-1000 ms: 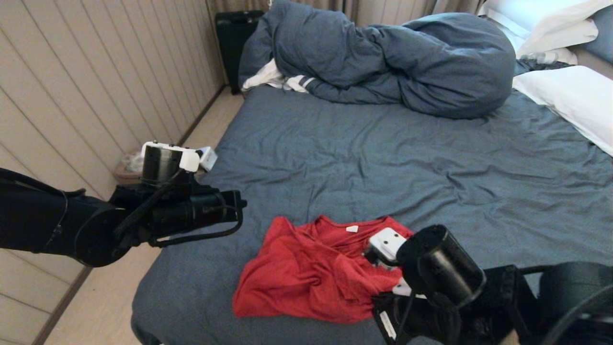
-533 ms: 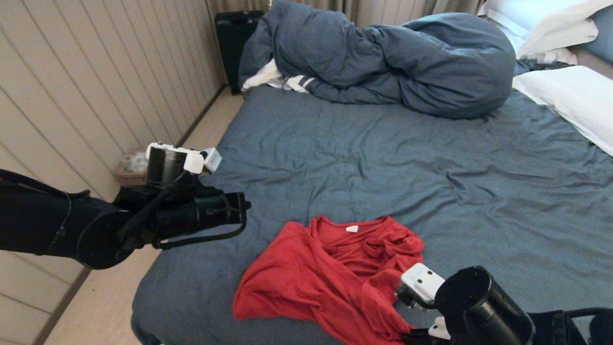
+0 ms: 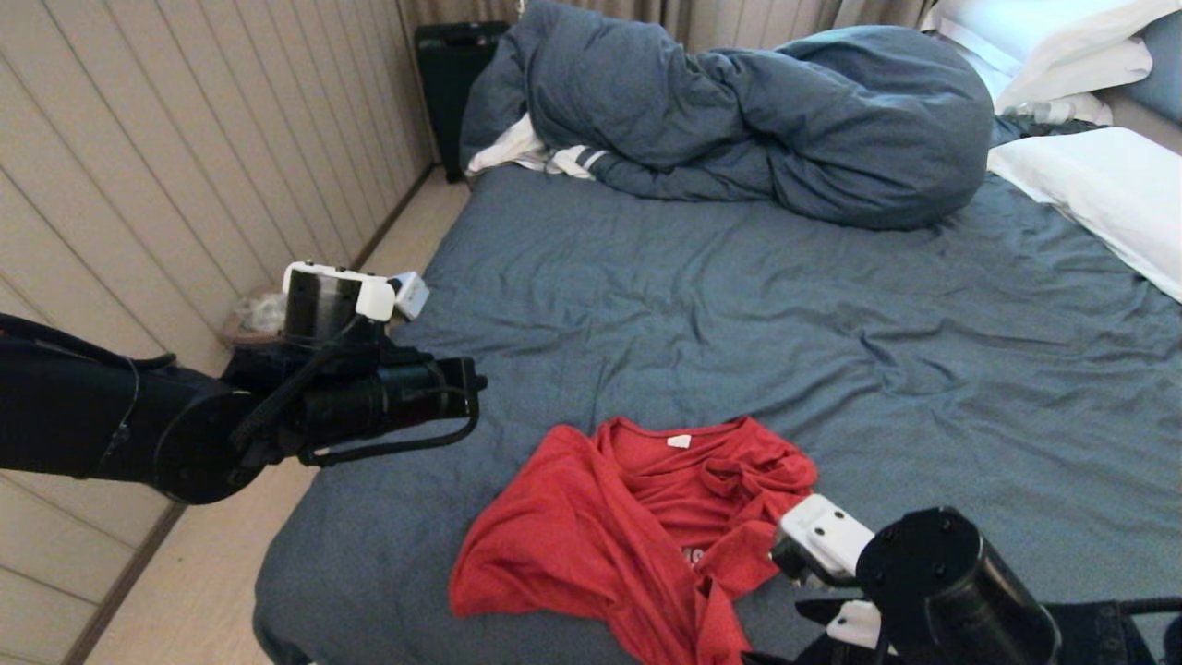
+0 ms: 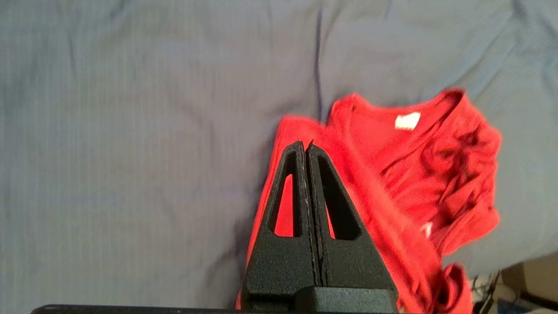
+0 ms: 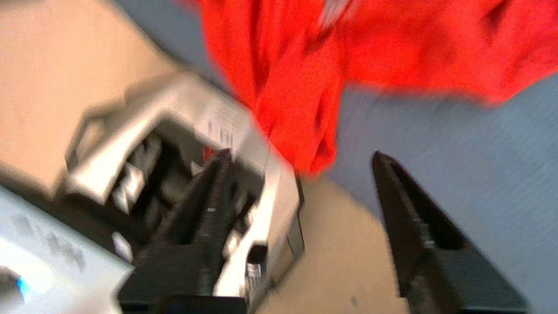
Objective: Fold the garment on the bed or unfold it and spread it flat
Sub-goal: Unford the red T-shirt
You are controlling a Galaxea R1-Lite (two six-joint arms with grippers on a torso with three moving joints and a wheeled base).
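One crumpled red garment (image 3: 637, 526) lies bunched on the bed's (image 3: 739, 305) wrinkled blue-grey sheet near its front edge, a lumpy duvet (image 3: 785, 120) far behind, left gripper (image 4: 306, 146) pressed closed above it, right gripper (image 5: 301, 159) spread wide, empty.

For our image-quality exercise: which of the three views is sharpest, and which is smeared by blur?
Head view: sharp, with soft even light on the crumpled red cotton T-shirt. Left wrist view: slightly soft, though the shut left gripper reads clearly. Right wrist view: heavily smeared around the open right gripper.
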